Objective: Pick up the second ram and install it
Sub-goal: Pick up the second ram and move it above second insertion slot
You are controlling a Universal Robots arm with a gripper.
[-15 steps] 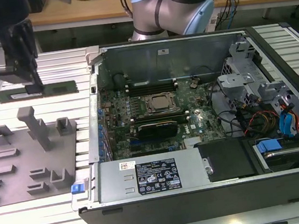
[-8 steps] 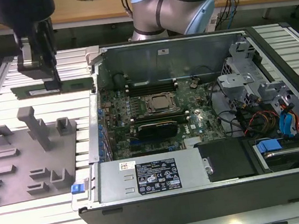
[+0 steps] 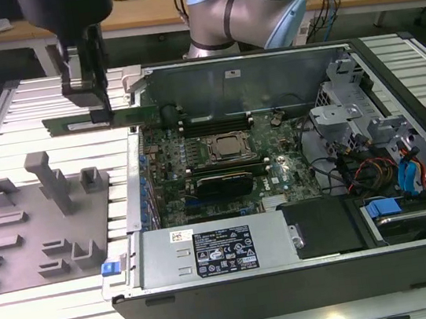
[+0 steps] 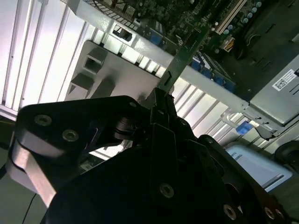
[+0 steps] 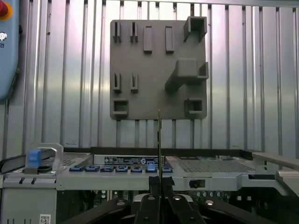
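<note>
Gripper (image 3: 98,106): black, blocky fingers, closed narrow on ram (image 3: 89,123); grip near mid-length of the stick. In both wrist views, fingers pinched flat against the board's two faces (image 4: 159,95) (image 5: 159,183).

Ram: long, thin, flat green board, level in the exterior view, lifted off the desk (image 3: 30,102). Seen edge-on as a fine vertical line in the first wrist view (image 5: 159,135); seen as a tapering green strip in the second wrist view (image 4: 184,49).

Position of ram: beyond the far edge of the tray (image 3: 17,234), one end reaching the metal side wall of the case (image 3: 146,216) on the exterior view's left. Height above the desk hard to judge, probably about level with the case rim.

Tray: matte grey plastic slab with upright blocks and shallow rectangular pockets, flat on the desk, just beside the case.

Desk: ribbed, bright metal slats.

Case: open, lying on its side. Inside, green motherboard (image 3: 278,170) dense with components, and a boxy bare-metal power supply (image 3: 163,258) along the near wall.

Arm (image 3: 254,3): smooth silver tubes with pale blue joint caps, behind the case.
</note>
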